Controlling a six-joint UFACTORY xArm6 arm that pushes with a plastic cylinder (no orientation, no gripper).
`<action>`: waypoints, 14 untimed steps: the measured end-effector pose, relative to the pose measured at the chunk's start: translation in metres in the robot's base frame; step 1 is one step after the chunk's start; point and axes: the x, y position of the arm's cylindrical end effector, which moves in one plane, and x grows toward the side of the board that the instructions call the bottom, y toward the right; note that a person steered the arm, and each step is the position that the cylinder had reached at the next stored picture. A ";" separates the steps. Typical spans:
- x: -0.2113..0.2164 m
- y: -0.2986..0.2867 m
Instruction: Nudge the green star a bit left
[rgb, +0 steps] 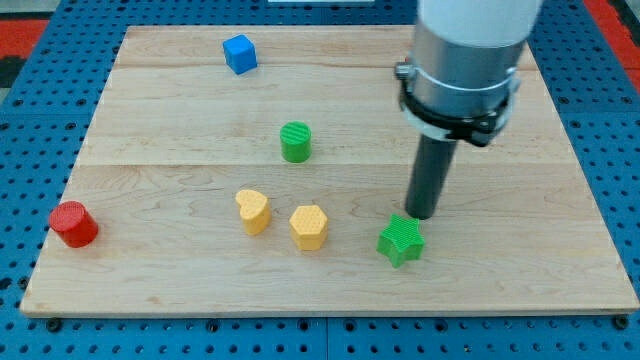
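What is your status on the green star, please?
My tip down on the board, just above-right of the green star, about touching. Star near the board's bottom edge. Yellow hexagon sits in its leftward path.

This looks like a robotics lab or test bench. A pale wooden board (330, 290) serves as the surface, laid over a blue perforated base (620, 200) studded with regular holes, the sort used for mounting fixtures. A thick grey and white machine arm (465, 60) hangs over it. Small bright plastic blocks are scattered about like test pieces, not household goods.
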 end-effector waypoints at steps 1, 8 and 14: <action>-0.001 0.014; 0.046 0.064; 0.065 0.004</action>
